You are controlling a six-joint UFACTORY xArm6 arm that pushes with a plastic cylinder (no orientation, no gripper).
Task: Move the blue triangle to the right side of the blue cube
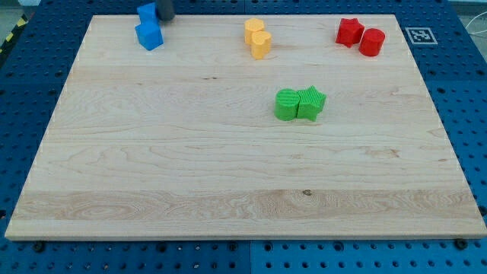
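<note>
Two blue blocks sit at the board's top left corner, touching or nearly touching. The upper blue block (146, 13) lies at the board's top edge, and its shape is hard to make out. The lower blue block (150, 35) looks like the cube. My tip (165, 17) is a dark rod end, right against the right side of the upper blue block and just above and to the right of the lower one.
A yellow pair (258, 38) sits at the top centre. A red star (349, 32) and a red cylinder (372, 41) sit at the top right. A green cylinder (287, 104) touches a green star (310, 103) right of centre. The wooden board (228, 190) lies on a blue pegboard.
</note>
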